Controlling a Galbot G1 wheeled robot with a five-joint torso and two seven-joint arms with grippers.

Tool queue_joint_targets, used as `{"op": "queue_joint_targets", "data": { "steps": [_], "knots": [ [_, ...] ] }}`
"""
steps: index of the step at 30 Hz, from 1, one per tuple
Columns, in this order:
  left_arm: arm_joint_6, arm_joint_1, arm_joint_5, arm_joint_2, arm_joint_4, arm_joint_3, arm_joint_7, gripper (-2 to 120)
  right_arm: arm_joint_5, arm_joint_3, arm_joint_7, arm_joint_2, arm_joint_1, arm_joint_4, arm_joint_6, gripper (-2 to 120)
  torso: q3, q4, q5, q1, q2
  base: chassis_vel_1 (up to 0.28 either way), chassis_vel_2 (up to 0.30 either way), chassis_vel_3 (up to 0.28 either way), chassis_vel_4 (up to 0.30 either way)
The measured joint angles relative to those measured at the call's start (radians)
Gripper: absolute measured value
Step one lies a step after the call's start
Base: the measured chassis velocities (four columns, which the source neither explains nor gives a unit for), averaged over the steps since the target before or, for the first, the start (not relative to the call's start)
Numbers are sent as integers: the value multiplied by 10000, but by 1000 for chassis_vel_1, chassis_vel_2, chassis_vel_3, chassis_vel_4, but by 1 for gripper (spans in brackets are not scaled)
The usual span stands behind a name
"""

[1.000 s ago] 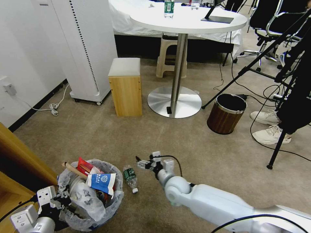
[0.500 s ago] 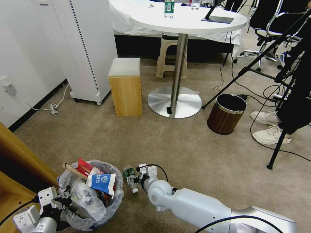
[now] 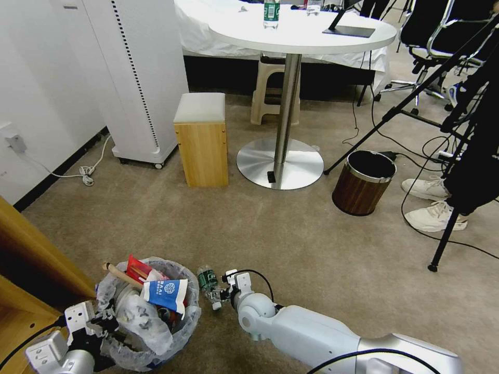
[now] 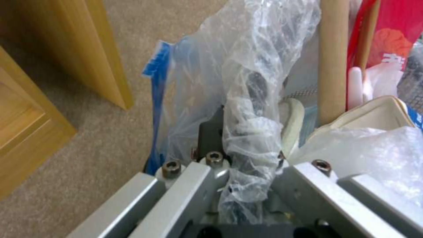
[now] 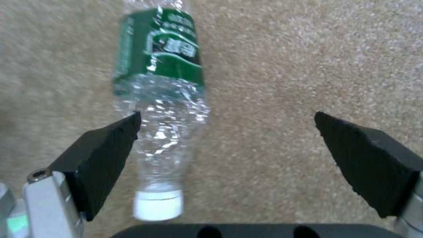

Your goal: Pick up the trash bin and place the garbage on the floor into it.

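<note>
1. your left gripper (image 3: 99, 324) is sitting low at the near left of the floor (image 3: 291, 234), clenched on the rim of the trash bin (image 3: 148, 311); in the left wrist view the bin's plastic liner (image 4: 247, 109) is bunching between the metal fingers.
2. the trash bin is standing on the beige carpet beside a wooden cabinet (image 3: 31, 259), and it is holding a wooden stick (image 3: 122, 274), a red wrapper (image 3: 138, 268), a white-blue plastic bag (image 3: 166, 293) and a pale slipper (image 4: 374, 115).
3. a small bottle (image 3: 209, 283) with a green label is lying on the floor just beside the bin, its white cap (image 5: 158, 205) pointing toward you.
4. your right gripper (image 3: 221, 295) is reaching low to that bottle, jaws spread wide; in the right wrist view one black pad (image 5: 105, 148) is sitting at the bottle's clear body while the other is standing well apart from it.
5. a brown wood-grain bin (image 3: 364, 182) is standing farther off, near a round table's metal base (image 3: 280, 163).
</note>
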Motion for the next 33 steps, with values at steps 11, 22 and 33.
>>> {"op": "queue_joint_targets", "data": {
  "steps": [11, 22, 33],
  "knots": [
    [-18, 3, -10, 0, -49, 27, 24, 0, -786, -433, -445, 328, 275, -605, 526, 93, 1, 0, -1, 0, 0, 0, 0, 0, 0],
    [-20, -4, -63, -34, -120, 19, 31, 0, -1052, -1068, -734, 730, 542, -1155, 692, 89, 0, 0, 0, 0, 0, 0, 0, 0, 0],
    [-79, 171, -65, -206, -400, 39, 72, 0, -1617, -1354, -1818, 1803, 847, -3167, 1018, 81, 1, 0, -1, 0, 0, 0, 0, 0, 0]
  ]
}}
